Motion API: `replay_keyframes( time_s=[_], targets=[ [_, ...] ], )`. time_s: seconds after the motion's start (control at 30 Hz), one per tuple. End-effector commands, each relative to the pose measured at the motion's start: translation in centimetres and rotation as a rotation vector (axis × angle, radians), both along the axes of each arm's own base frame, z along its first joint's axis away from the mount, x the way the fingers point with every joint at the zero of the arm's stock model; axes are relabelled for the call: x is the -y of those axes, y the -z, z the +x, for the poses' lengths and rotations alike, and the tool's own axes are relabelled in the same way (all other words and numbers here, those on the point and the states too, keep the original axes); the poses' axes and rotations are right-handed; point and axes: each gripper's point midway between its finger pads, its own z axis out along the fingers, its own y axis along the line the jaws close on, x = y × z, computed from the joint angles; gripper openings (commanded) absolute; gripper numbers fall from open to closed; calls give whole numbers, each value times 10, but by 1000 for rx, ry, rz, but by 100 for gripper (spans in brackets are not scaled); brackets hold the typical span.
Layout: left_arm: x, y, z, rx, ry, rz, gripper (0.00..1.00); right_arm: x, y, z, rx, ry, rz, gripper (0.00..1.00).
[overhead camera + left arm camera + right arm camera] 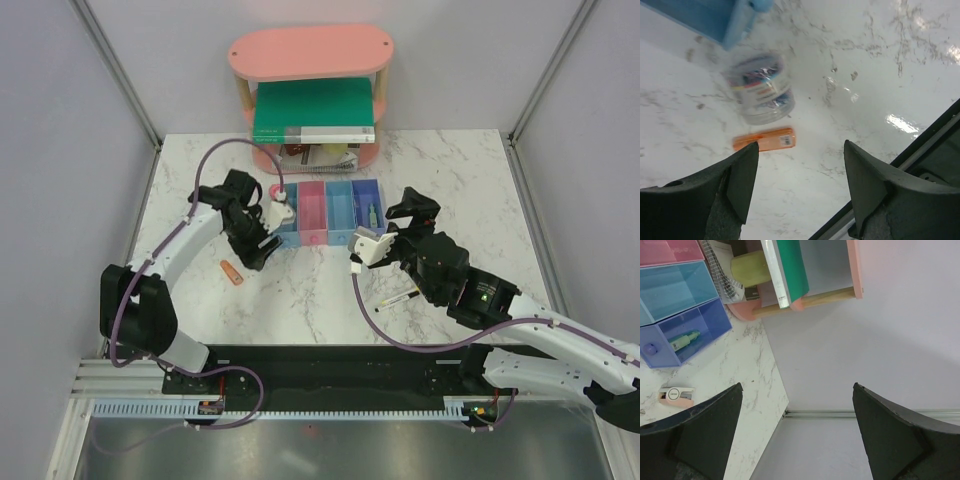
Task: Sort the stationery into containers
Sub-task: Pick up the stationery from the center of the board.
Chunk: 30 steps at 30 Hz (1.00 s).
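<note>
Left gripper (800,146) spread, orange piece (765,139), clear roll (762,90)

The left arm (175,250) rises from its base on the near side of the row of bins (340,240) and stretches forward to the row's left end. Its wrist is bent so that the left gripper (800,150) points downward just in front of that end, jaws apart with nothing between them. The right arm (520,325) comes in low from the right, its elbow nearer than the row. The right gripper (797,387) hangs just beside the row's right end, angled toward the far side, jaws spread wide and empty.
</note>
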Motion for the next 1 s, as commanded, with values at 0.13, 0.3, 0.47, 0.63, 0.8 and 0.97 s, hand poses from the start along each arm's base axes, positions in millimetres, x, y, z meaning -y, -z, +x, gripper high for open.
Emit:
replay_keyframes(
  time_s=[0.13, 0.3, 0.47, 0.63, 0.8, 0.97],
  targets=[
    [-13, 43, -12, 50, 2, 0, 76, 8, -16, -1, 16, 23, 50, 98],
    [-11, 35, -2, 112, -30, -69, 76, 12, -14, -2, 9, 32, 49, 98],
    [-11, 27, 3, 197, -34, -97, 77, 12, -13, -1, 2, 33, 48, 98],
    [-15, 42, 7, 231, -44, -120, 79, 11, -11, -1, -1, 30, 45, 98],
    [-23, 55, 15, 264, -64, -153, 80, 12, -11, -2, -2, 32, 52, 98],
    [-26, 56, 28, 304, -82, -217, 80, 11, -8, -1, -9, 31, 44, 98]
  ],
)
